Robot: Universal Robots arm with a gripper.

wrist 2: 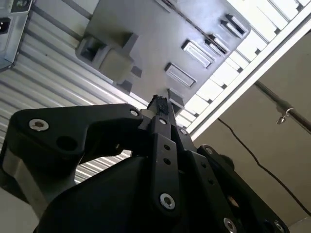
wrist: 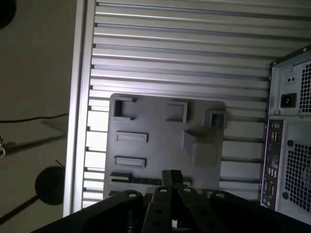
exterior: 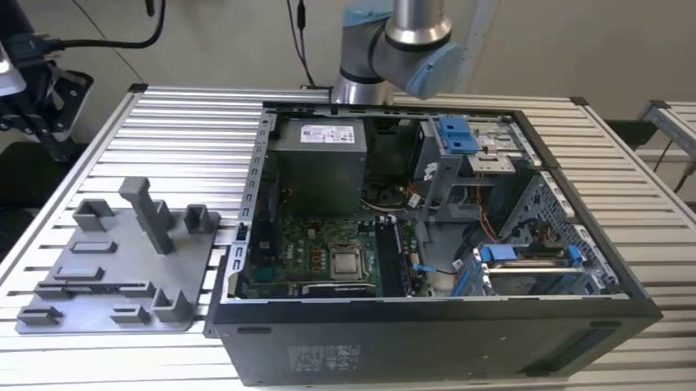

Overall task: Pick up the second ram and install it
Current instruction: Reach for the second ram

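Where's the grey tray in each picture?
Exterior view: grey tray on the slatted table, exterior view's left of the computer case.
First wrist view: tray beside the case's rear panel.
Second wrist view: tray near the case's corner.
Shared landmark: the computer case.

Saw a plain mid-grey tray point(exterior: 120, 262) on a silver table point(exterior: 185, 138) ribbed in parallel slats. Noted a black computer case point(exterior: 435, 346), a green motherboard point(exterior: 310, 244) inside, blue clips point(exterior: 457, 134) and a grey power supply box point(exterior: 315, 159). Found the gripper point(wrist 2: 159, 104) matte black, dotted with silver screw heads, and the arm point(exterior: 419, 18) silver with pale blue caps.
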